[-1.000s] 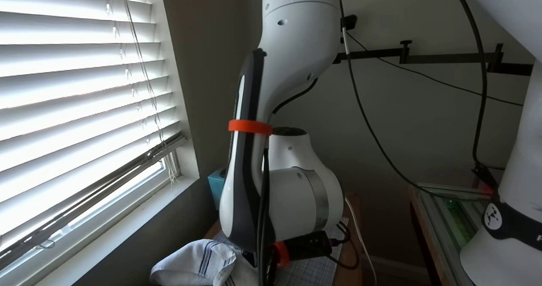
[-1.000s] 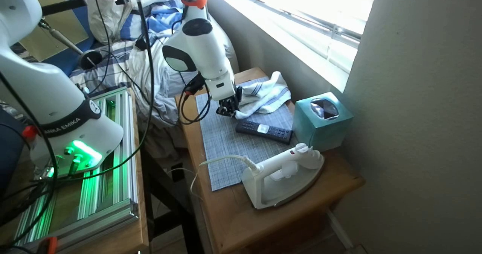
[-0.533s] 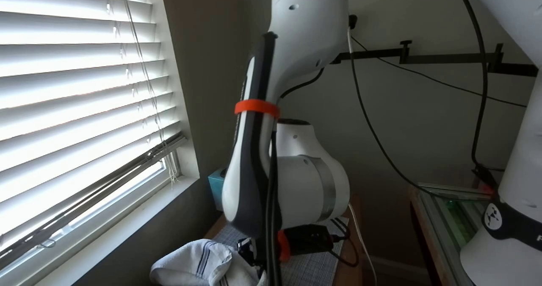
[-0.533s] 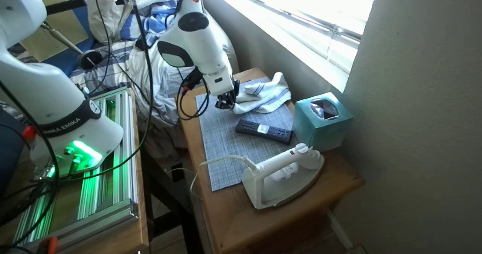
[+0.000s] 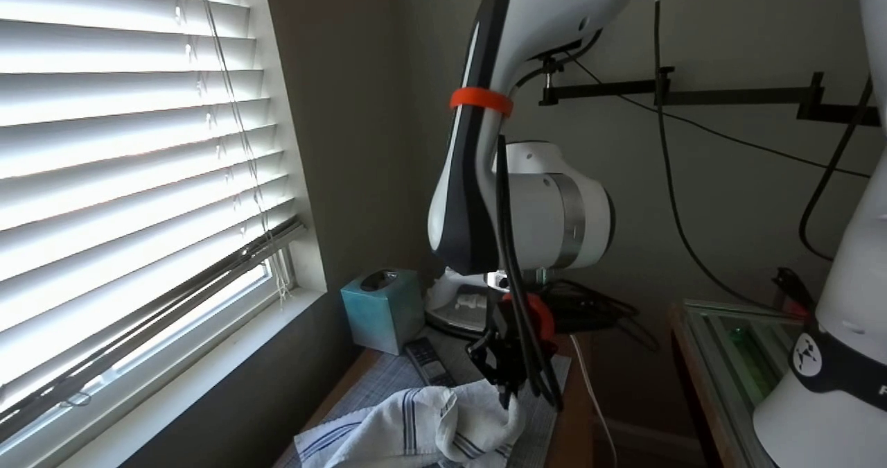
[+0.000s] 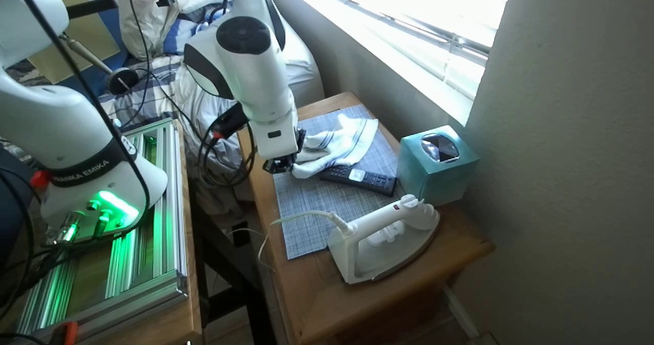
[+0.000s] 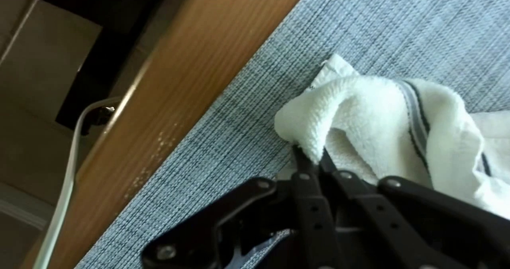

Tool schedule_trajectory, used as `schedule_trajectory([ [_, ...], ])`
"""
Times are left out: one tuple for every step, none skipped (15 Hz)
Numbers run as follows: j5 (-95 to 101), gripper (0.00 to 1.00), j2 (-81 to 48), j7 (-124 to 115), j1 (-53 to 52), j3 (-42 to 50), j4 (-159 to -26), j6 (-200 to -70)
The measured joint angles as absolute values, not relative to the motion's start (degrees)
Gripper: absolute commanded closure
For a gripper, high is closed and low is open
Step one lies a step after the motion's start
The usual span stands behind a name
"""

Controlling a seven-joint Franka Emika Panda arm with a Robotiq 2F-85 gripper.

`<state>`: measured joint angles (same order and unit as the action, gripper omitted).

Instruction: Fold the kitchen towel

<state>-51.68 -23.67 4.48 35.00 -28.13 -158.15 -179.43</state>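
1. The bright window [image 5: 145,163] lies to one side of the pincer [image 7: 312,157], well apart from it.
2. The white robot arm [image 6: 260,79] bears the pincer from above.
3. The wooden table [image 6: 327,306] is beneath the pincer and stretches past it.
4. The woven grey mat [image 6: 306,227] is flat on the table, below the pincer.
5. The kitchen towel [image 7: 374,117], white with dark stripes, is rumpled: one fold at the pincer's tips, the rest over the mat on the pincer's window side.
6. The white iron [image 6: 383,250] stands well apart from the pincer, towards the table's end.
7. The teal box [image 6: 429,179] is near the iron, also well apart from the pincer.
8. The dark remote control [image 6: 375,180] lies near the pincer, just beside the kitchen towel; whether they touch, I cannot tell.
9. The black fingertips [image 7: 305,167] are nearly together, pinching that fold between them.
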Motion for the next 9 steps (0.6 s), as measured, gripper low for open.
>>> schedule_trajectory([
  [-51.83,0.99,-23.02,5.99,32.1,-24.83,-158.01,-177.79],
  [-51.83,0.99,-22.66,7.22,30.19,-23.01,-157.98,-176.68],
  [-51.89,0.99,-22.37,8.52,29.21,-22.62,-157.89,-176.02],
  [-52.06,0.99,-21.88,9.69,28.74,-23.0,-157.75,-175.28],
  [-52.35,0.99,-21.17,10.78,28.41,-23.63,-157.63,-174.5],
  [-52.97,0.99,-20.22,12.07,28.2,-24.54,-157.46,-173.94],
  [-53.77,0.99,-19.1,13.45,28.03,-25.69,-157.18,-173.59],
  [-54.32,0.99,-17.85,14.54,27.74,-26.86,-156.96,-173.52],
  [-54.92,0.99,-16.32,15.31,27.72,-28.49,-156.93,-173.52],
])
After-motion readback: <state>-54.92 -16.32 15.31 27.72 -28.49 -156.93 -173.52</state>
